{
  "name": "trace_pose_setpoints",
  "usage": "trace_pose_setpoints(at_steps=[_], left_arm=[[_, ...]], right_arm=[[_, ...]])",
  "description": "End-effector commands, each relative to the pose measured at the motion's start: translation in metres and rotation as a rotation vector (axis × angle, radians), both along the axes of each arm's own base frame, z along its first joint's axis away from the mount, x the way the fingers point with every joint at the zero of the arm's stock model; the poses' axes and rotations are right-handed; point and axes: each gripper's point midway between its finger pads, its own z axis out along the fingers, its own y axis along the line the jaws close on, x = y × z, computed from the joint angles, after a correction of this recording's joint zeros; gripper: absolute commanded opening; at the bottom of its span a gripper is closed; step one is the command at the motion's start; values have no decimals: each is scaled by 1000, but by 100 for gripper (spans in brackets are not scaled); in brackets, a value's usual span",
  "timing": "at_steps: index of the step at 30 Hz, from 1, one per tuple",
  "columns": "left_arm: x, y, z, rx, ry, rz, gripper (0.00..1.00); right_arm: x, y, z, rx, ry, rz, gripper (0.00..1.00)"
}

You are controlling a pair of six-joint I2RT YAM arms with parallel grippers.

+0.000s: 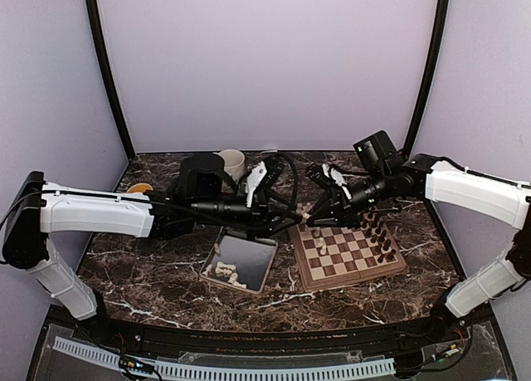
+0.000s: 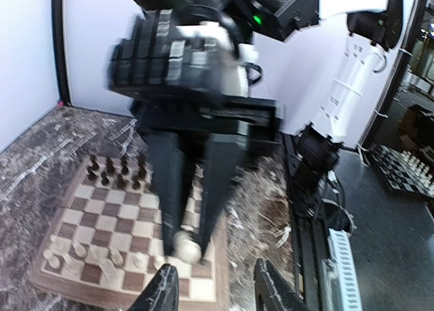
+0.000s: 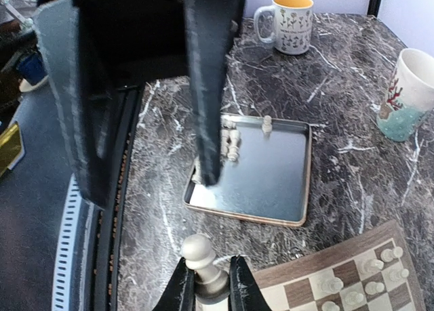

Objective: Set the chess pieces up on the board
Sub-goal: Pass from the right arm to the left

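Tools: the right tool (image 3: 207,284) is pressed onto a cream pawn (image 3: 199,251), both fingers pinching it low on its body, its rounded head upright above them. In the left wrist view this pawn sits at the tips of the right tool's long dark fingers, held well clear of the board (image 2: 102,219). The left tool (image 2: 214,284) is spread, with nothing between its fingers, just beside the right tool and facing it.

Board: wooden, checkered, on the dark marble table (image 1: 166,281), beneath the right tool. Cream pieces (image 2: 85,253) stand in a row along one edge of the board, and dark pieces (image 2: 116,172) in rows along the opposite edge.

Tray (image 3: 271,172): silver, rectangular, on the table just beside the board, on the left arm's side. More cream pieces lie clustered at one end of it, one standing upright.

Mug (image 3: 291,23) with a yellow inside and decorated cup (image 3: 410,87): on the table beyond the tray, well apart from the board.
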Motion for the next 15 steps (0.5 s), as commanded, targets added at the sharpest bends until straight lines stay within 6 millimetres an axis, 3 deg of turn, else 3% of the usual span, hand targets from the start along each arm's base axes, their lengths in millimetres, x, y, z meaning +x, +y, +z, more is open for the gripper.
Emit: trace_pose_setpoints(at_steps=[1,5,15], left_arm=[[13,-14,30,-140,-77,-4,40],[15,-21,24,-128,-67,-15,39],[11,-27,15,-114,-55,-61,23]], right_arm=[[-13,3,17,102,107,58,13],[-12,2,18,107,101,55,13],[-10,3,15,105,115,52,15]])
